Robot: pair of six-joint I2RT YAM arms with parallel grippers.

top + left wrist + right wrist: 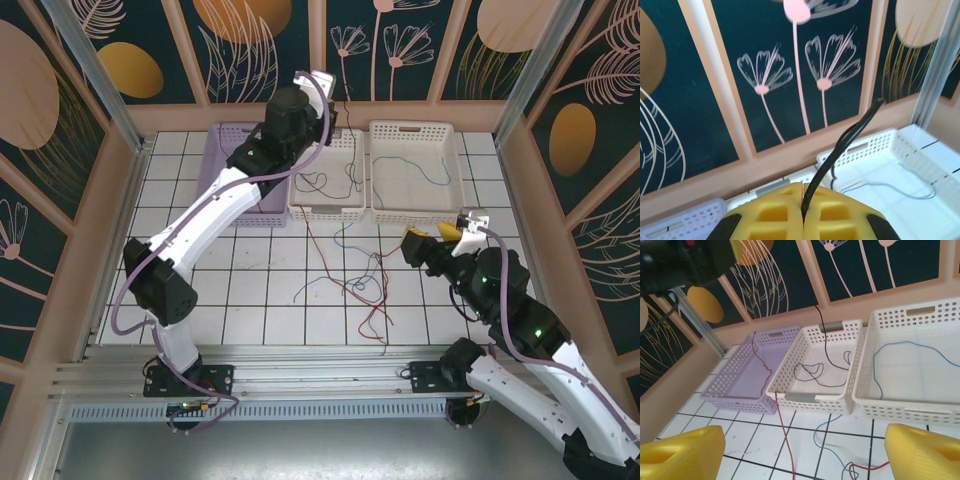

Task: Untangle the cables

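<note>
The left pincer was clamped on a black cable, its yellow fingers pressed together with the wire pinched in the seam between them. That arm was extended far from its base, slanting across the table with the wrist raised over the back of the middle white basket. From the pinch the black cable rose past the fingertips, bowed to the right and ended in the air before the wall panel. Seen from the right wrist, its other part hung nearly straight down below the pincer into the middle basket and lay there in loose loops.

The right pincer stood wide apart and held nothing. Its arm was folded at the elbow, the wrist high over the table and aimed at the row of baskets. Ahead of it and to the right, a blue cable lay inside the right white basket, running front to back and then curving across. Ahead and to the left, a red cable lay in the purple basket, and another ran from the front corner of the middle basket down the tiles toward the pincer. Just in front of the parted fingers, red, blue and dark wires lay crossed in a loose tangle on the table.
</note>
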